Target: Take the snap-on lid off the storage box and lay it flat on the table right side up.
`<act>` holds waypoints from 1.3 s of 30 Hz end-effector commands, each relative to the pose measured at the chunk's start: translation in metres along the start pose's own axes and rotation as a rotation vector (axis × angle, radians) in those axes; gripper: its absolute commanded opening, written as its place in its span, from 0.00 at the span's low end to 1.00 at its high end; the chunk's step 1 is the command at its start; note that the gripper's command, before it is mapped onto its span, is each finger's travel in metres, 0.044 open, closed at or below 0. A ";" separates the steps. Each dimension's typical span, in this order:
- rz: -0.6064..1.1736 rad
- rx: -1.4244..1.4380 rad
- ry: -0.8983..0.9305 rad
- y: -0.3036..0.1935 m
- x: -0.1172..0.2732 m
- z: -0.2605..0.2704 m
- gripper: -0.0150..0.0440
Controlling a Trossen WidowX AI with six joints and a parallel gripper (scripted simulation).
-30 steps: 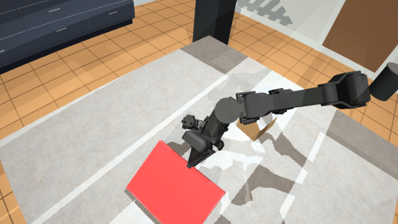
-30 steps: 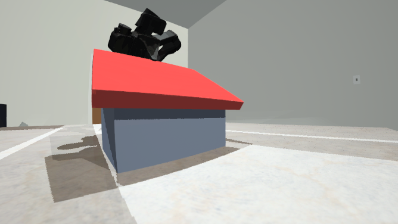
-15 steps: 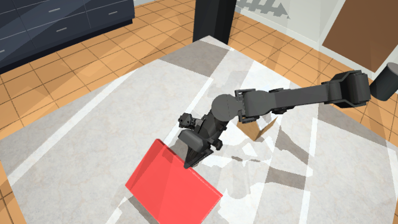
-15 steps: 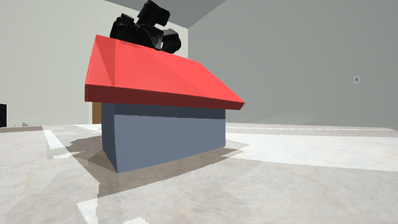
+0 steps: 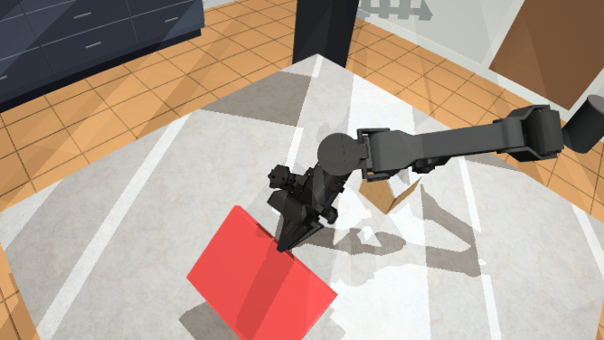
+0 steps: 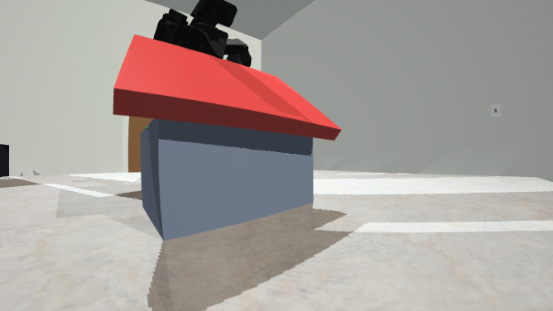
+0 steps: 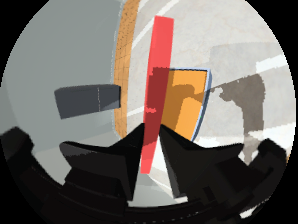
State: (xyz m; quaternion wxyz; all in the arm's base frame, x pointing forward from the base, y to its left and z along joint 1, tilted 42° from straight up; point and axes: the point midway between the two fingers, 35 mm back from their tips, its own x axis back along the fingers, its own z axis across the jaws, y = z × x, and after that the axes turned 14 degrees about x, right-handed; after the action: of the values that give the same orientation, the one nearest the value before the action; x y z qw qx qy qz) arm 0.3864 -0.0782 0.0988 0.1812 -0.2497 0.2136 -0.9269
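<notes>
The red lid [image 5: 253,271] [image 6: 215,87] [image 7: 163,40] is tilted over the box, with its gripped long side raised and its opposite long side low, at the box's top. The blue-grey storage box [image 6: 236,178] stands upright on the table under it; its orange inside [image 7: 187,110] shows beside the lid in the wrist view. My gripper [image 5: 282,248] [image 7: 150,127] is shut on the lid's raised edge, near the middle of that side. The fingertips are hidden behind the lid in the exterior view, and the lid hides the box in the top view.
A wooden, light-topped block or box [image 5: 380,194] stands on the table [image 5: 113,226] beneath my arm. A tiny green spot [image 6: 146,128] shows at the box's upper left edge. A dark pillar [image 5: 323,32] stands beyond the table's far corner, and dark drawers [image 5: 81,41] stand at the back left.
</notes>
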 end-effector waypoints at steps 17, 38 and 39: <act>-0.004 0.018 0.016 0.005 0.019 0.026 0.25; -0.003 0.016 0.016 -0.023 0.021 0.025 0.25; -0.003 0.016 0.016 -0.025 0.021 0.026 0.25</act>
State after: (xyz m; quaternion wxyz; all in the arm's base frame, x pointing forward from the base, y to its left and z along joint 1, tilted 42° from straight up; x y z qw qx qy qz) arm 0.3788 -0.0753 0.1340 0.1855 -0.2441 0.2083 -0.9288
